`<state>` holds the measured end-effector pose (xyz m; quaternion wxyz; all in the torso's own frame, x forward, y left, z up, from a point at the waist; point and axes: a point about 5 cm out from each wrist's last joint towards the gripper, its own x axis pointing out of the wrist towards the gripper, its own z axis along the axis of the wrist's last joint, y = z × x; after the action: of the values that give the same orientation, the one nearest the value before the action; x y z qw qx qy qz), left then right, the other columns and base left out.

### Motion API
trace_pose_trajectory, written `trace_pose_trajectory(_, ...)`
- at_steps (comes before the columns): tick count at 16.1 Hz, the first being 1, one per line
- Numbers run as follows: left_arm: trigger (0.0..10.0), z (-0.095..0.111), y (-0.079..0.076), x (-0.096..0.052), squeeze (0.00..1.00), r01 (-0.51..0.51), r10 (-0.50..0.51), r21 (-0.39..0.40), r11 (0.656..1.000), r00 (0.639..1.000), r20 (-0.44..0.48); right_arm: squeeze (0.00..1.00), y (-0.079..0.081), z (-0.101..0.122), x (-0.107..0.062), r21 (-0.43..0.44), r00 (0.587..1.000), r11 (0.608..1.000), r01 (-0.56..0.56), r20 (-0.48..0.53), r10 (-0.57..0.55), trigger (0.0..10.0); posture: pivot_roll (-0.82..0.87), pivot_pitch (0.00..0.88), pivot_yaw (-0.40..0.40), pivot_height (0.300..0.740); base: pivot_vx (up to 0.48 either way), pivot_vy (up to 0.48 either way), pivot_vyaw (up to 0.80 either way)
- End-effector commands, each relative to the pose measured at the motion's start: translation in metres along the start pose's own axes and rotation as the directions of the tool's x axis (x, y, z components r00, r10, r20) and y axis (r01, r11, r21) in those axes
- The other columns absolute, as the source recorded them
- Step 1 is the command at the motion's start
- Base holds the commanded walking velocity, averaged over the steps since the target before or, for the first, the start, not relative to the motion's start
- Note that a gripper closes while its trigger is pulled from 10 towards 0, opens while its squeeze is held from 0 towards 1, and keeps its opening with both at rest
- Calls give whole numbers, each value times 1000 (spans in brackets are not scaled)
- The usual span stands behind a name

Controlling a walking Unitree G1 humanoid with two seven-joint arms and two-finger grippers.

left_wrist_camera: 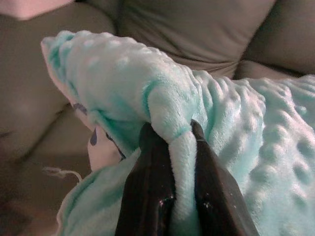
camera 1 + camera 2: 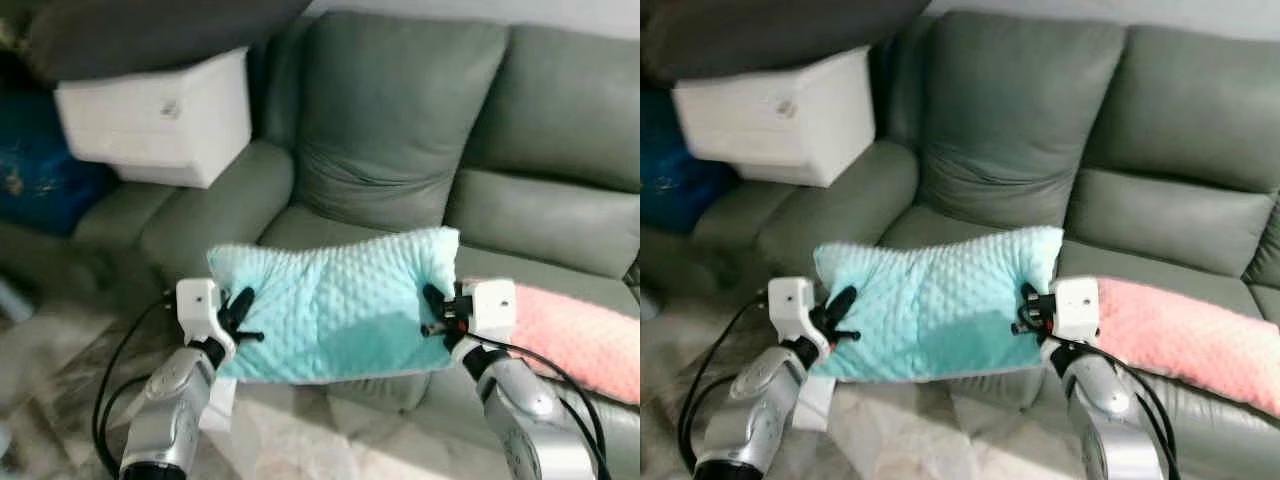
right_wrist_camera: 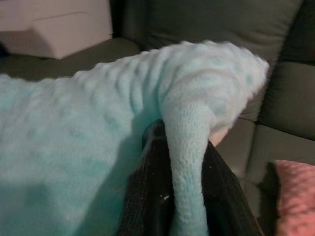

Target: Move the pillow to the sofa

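Note:
A mint-green dotted pillow [image 2: 335,305] hangs in the air in front of the grey-green sofa [image 2: 400,130], just before its seat edge. My left gripper [image 2: 240,318] is shut on the pillow's left edge, a fold of fabric pinched between its black fingers [image 1: 147,191]. At the pillow's right edge my right gripper [image 2: 432,310] is shut on another fold, seen between its fingers [image 3: 147,196]. The pillow [image 2: 930,305] is stretched between both arms.
A pink dotted pillow [image 2: 580,335] lies on the sofa seat at the right. A white box [image 2: 160,115] sits on the sofa's left armrest under a dark cushion [image 2: 150,30]. Black cables [image 2: 115,390] trail from my left arm over the pale floor.

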<state>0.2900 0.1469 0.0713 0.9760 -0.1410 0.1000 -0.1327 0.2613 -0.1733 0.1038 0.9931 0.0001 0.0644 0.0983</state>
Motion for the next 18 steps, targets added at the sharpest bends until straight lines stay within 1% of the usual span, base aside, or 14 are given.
trace_pose_trajectory(1, 10000, -2, -14, 4, 0, 44, -44, -20, 999, 999, -9, 0, -8, 1, -3, -8, 1000, 1000, 30, 2, -30, 10000, -228, 23, 24, 740, 0, 0, 0)
trace_pose_trajectory(7, 10000, -3, -14, 5, 0, 44, -44, 0, 999, 999, -22, 0, -9, 0, -3, -9, 999, 999, 35, -1, -35, 10000, -229, 20, 26, 740, 0, 0, 0)
trace_pose_trajectory(10, 10000, -2, -13, 5, 0, 40, -40, 17, 999, 999, -23, 0, -9, -1, -2, -7, 999, 999, 39, -7, -39, 10000, -227, 17, 29, 740, 0, 0, -790)
trace_pose_trajectory(14, 10000, -3, -12, 5, 0, 32, -32, 8, 999, 999, -29, 0, -8, -1, -2, -5, 999, 999, 40, -7, -40, 10000, -227, 20, 33, 740, 0, 0, -800)
trace_pose_trajectory(17, 10000, -4, -12, 4, 0, 34, -33, 16, 999, 999, -32, 0, -7, -2, -3, -4, 999, 999, 42, -9, -42, 10000, -227, 21, 33, 740, 0, 0, -800)
trace_pose_trajectory(18, 10000, -4, -13, 4, 0, 41, -40, 23, 999, 999, -32, 0, -7, -2, -3, -4, 999, 999, 42, -5, -42, 10000, -227, 23, 33, 740, 0, 364, -619)
